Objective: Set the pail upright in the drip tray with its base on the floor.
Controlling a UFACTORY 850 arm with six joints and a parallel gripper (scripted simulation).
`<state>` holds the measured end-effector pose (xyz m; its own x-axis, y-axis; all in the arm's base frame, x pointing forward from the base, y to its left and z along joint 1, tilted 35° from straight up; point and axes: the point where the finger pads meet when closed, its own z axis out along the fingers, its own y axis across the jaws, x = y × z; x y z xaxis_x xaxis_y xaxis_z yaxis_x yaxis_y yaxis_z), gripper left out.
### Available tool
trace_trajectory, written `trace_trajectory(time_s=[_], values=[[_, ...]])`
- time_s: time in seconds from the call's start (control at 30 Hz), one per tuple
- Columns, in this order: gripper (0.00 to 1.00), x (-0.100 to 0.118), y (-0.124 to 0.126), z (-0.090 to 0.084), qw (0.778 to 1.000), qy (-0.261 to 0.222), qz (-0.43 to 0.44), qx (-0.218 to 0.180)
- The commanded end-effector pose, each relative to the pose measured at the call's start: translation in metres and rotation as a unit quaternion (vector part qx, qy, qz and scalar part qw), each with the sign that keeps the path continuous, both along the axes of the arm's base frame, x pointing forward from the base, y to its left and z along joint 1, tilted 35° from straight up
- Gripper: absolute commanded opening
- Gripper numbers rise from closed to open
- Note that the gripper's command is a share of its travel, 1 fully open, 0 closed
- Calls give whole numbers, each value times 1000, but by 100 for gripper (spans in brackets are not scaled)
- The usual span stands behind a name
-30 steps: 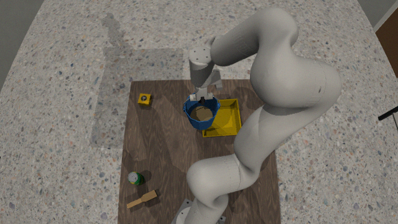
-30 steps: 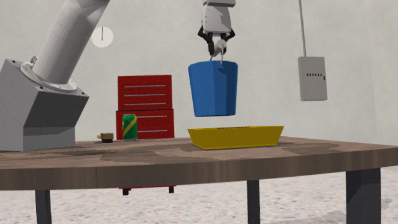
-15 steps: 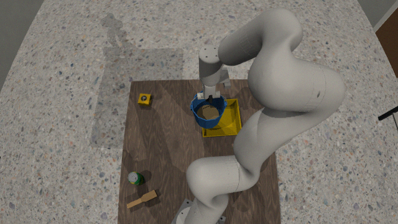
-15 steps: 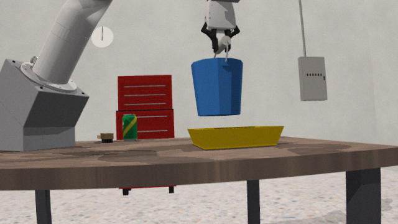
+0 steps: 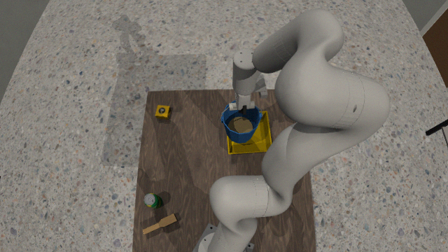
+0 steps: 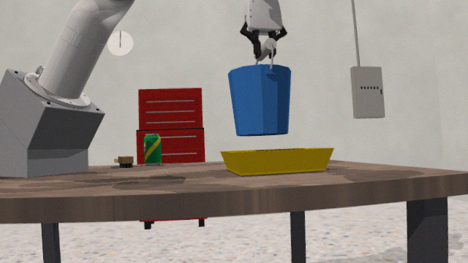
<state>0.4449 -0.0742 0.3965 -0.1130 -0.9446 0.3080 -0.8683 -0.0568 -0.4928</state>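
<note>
The blue pail [image 6: 260, 99] hangs upright by its thin white handle from my gripper [image 6: 264, 49], which is shut on that handle. The pail is in the air, its base clearly above the rim of the yellow drip tray [image 6: 277, 161], over the tray's left part. From above, the pail [image 5: 241, 123] covers the tray's far-left area, and the tray [image 5: 253, 138] shows to its right and below it. My gripper [image 5: 242, 105] sits at the pail's far rim. The tray rests on the wooden table.
A green can [image 5: 152, 201] and a wooden brush [image 5: 159, 224] lie near the table's front left. A small yellow cube [image 5: 162, 111] sits at the far left. A red tool chest [image 6: 170, 126] stands behind the table. My arm's base [image 6: 40, 124] is on the left.
</note>
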Motion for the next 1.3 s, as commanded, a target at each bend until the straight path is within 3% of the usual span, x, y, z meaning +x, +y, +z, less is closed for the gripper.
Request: trace_trajectory(time_s=[0.0,1.27], values=[[0,1,-6,3,1000,-1,0,1],[0,0,-42,18,1000,-1,0,0]])
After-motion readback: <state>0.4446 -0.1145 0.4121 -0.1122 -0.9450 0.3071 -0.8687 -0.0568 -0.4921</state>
